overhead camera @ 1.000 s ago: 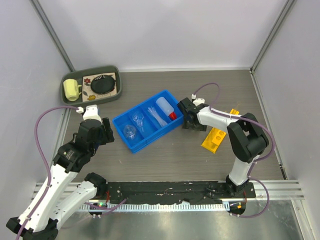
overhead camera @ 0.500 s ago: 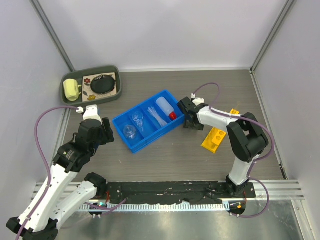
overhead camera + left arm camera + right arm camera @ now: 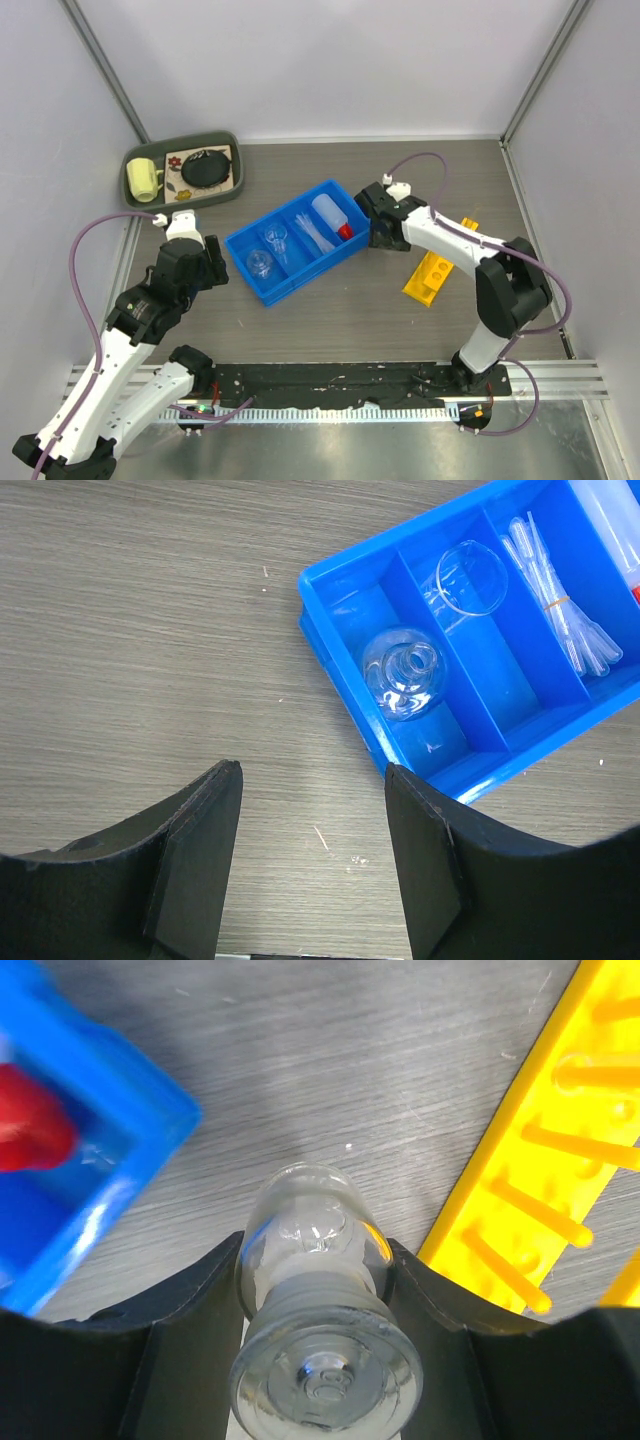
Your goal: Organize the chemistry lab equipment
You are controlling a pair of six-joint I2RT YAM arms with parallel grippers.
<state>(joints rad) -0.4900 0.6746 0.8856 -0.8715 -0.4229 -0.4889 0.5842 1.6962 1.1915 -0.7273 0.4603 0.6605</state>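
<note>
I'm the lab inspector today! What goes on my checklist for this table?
Surface: grey wood-look table, a few pale specks.
Job's things: blue bin holds round flask, beaker, pipettes, squeeze bottle; yellow rack lies outside it on the table.
Clutter: green tray with yellow mug and round black object.
Grippers: left gripper open, empty, beside the bin; right gripper shut on a wide glass bottle between bin and rack.
Cables: purple cables loop off both arms.
Surroundings: white walls, metal corner posts.
</note>
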